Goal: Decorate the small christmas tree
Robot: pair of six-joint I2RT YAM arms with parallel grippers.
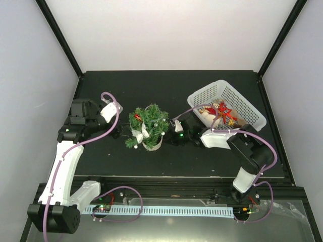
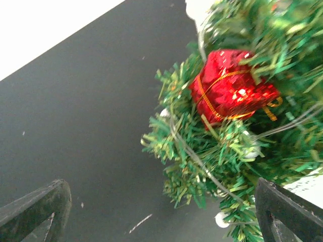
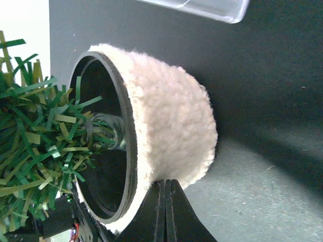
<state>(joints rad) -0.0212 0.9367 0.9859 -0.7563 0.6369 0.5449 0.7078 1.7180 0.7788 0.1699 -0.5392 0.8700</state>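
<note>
**A:** Black counter (image 1: 202, 85), pale walls all round. What's at the left edge?

**B:** The left arm (image 1: 63, 161) reaches in from there. The left jaws stand wide open with nothing between them, just beside the small christmas tree (image 1: 149, 123).

**A:** And the tree?

**B:** It stands upright a little left of the counter's centre, about midway between the far and near edges, in a fleecy white pot (image 3: 171, 131). A shiny red gift ornament (image 2: 229, 85) sits in the branches facing the left jaws.

**A:** Further right?

**B:** The right jaws are pressed shut and empty, with their tips right at the pot's rim. I cannot tell whether they touch it. Toward the far right corner is a white perforated basket (image 1: 247, 103) with ornaments (image 1: 222, 112) inside.
</note>
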